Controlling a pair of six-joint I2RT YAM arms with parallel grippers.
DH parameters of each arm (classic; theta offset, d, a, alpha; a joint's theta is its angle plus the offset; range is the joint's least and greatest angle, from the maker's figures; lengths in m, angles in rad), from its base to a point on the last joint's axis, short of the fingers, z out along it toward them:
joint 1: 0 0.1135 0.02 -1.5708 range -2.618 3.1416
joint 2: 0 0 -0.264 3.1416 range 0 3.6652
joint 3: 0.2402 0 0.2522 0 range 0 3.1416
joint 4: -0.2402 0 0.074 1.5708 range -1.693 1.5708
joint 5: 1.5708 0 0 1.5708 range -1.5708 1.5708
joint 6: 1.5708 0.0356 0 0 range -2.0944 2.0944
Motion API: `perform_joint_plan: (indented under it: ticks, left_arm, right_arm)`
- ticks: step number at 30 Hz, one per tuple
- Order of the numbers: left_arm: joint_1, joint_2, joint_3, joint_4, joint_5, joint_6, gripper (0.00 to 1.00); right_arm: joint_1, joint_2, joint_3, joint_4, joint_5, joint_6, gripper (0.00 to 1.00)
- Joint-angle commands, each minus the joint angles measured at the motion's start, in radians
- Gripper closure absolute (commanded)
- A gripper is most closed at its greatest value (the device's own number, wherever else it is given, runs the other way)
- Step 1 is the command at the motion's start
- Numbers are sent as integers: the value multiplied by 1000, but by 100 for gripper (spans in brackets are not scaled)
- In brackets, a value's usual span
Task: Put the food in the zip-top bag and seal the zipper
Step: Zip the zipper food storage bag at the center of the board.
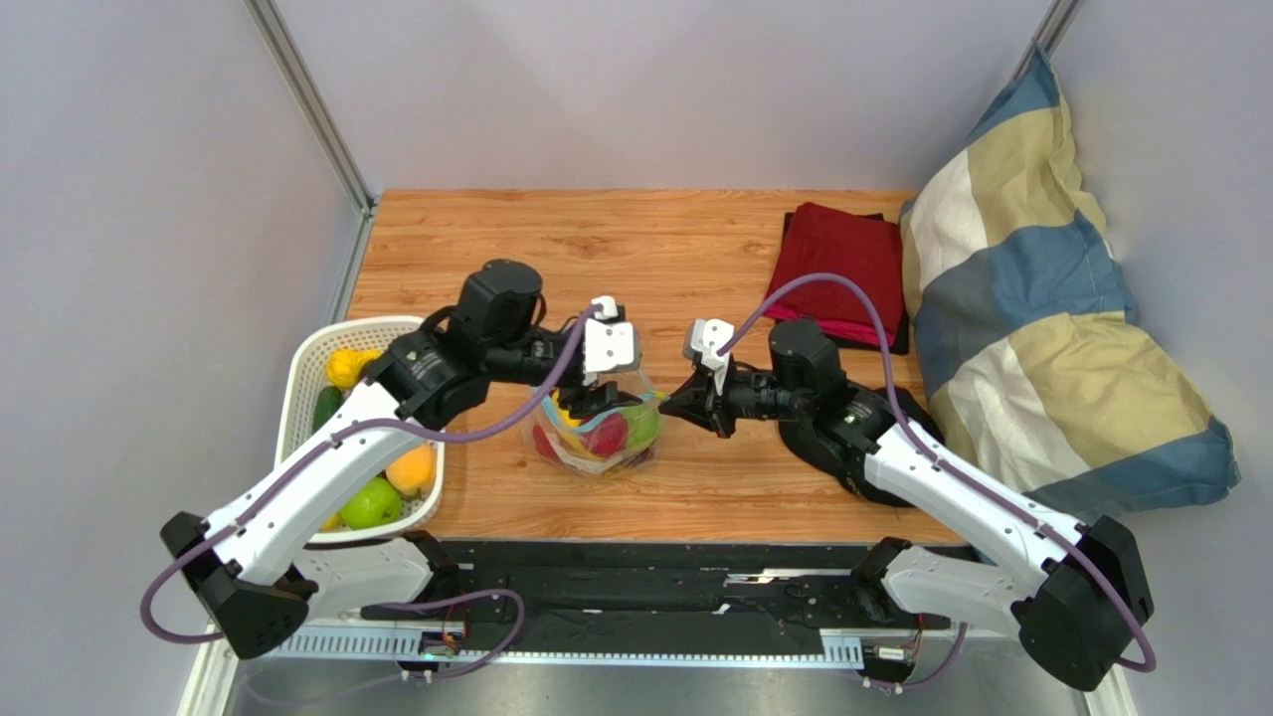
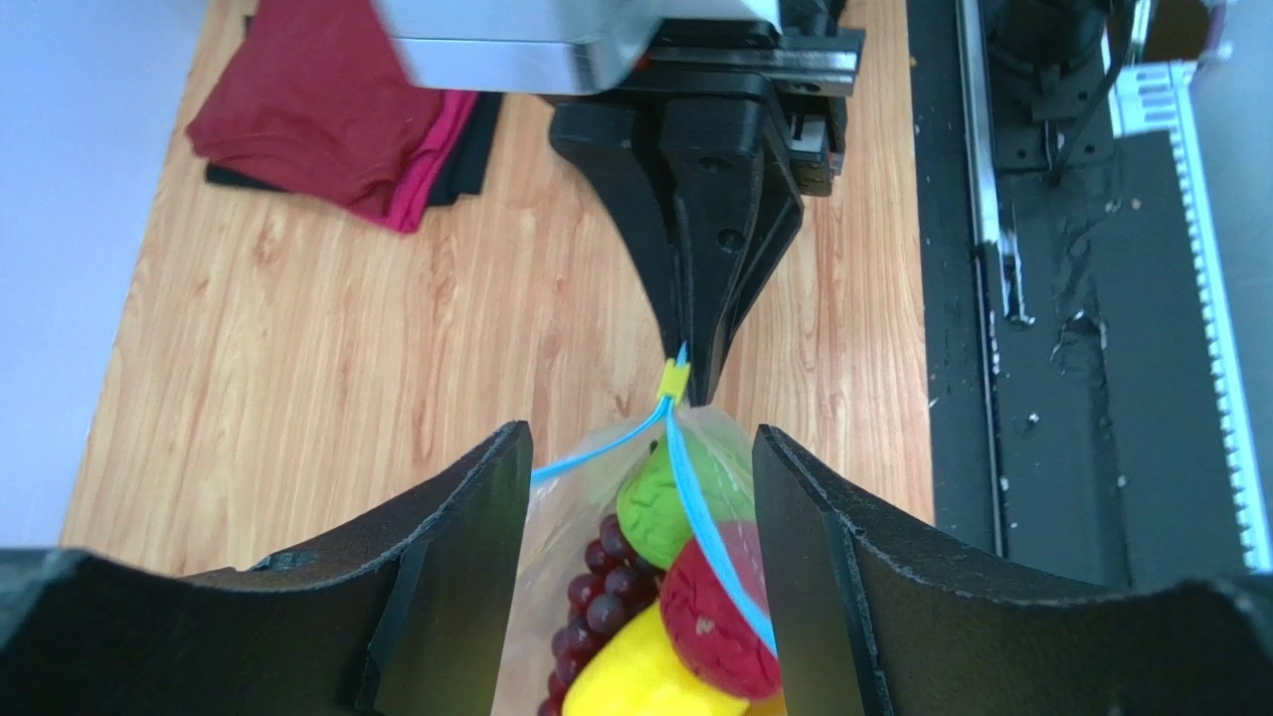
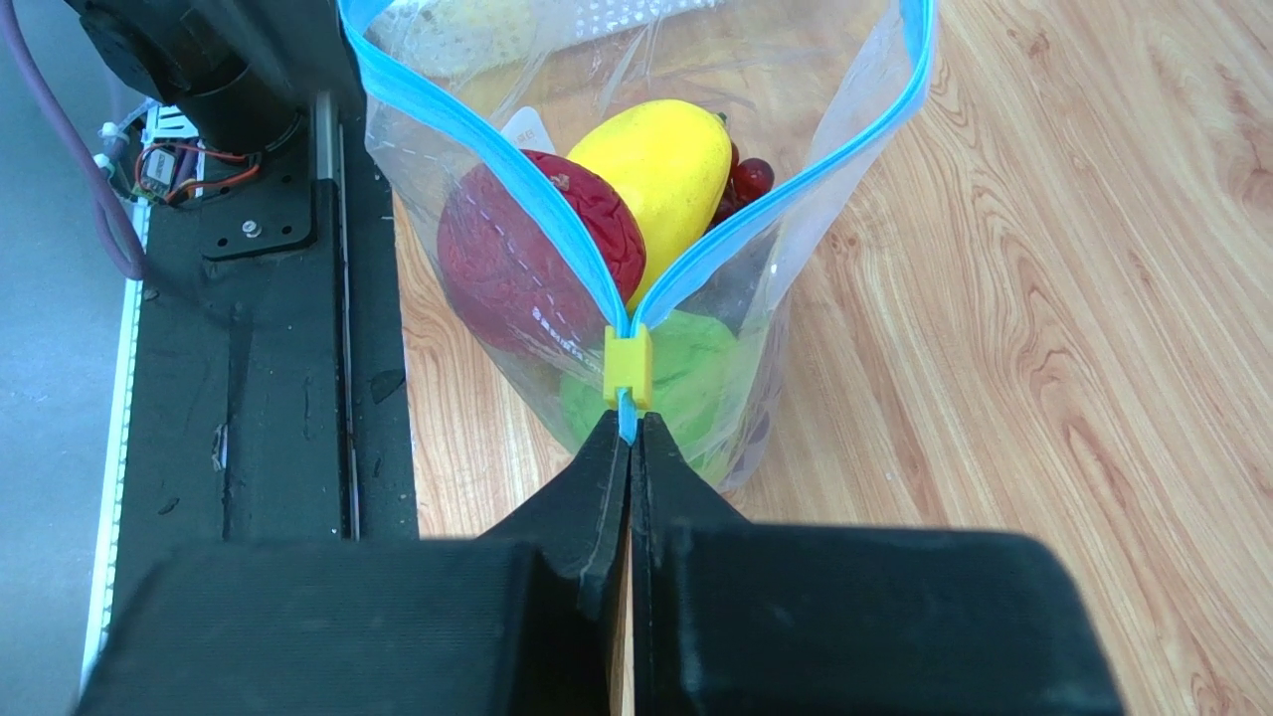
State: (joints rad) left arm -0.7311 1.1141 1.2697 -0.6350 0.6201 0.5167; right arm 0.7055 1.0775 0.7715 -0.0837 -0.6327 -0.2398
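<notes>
Our right gripper [image 3: 629,448] is pressed together on the end of the zipper [image 3: 629,316], just behind its yellow slider [image 3: 628,363]. Our left gripper [image 2: 643,440] is spread wide, both fingers in the air above the zip-top bag [image 3: 777,299]. The bag's mouth is open. Inside is food [image 3: 516,269]: red, yellow, green, and purple grapes [image 2: 590,597]. The bag sits on the wooden table [image 1: 673,246], between a white basket [image 1: 321,351] and a striped pillow [image 1: 1031,299].

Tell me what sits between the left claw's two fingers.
In the left wrist view, the clear crinkly plastic zip-top bag of fruit, its light blue zipper strip unsealed, sits below the open left claw, with nothing between its fingers.
</notes>
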Motion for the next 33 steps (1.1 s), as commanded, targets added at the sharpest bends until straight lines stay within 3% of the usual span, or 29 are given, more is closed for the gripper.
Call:
perform_joint_plan:
  ticks: [1, 17, 23, 30, 33]
  left_arm:
    - [-42, 22, -29, 112, 37, 140, 36]
    - [-70, 159, -36, 69, 33, 241, 51]
    - [-70, 171, -38, 40, -2, 262, 67]
    - [-65, 164, -40, -41, -22, 287, 93]
    - [-42, 151, -41, -55, -20, 289, 97]
  right_arm:
    - [18, -7, 45, 59, 45, 8, 100]
    - [29, -8, 66, 47, 83, 4, 100]
    - [31, -31, 60, 35, 96, -10, 100]
    - [31, -59, 66, -34, 65, -79, 100]
    - [28, -74, 52, -34, 73, -87, 100]
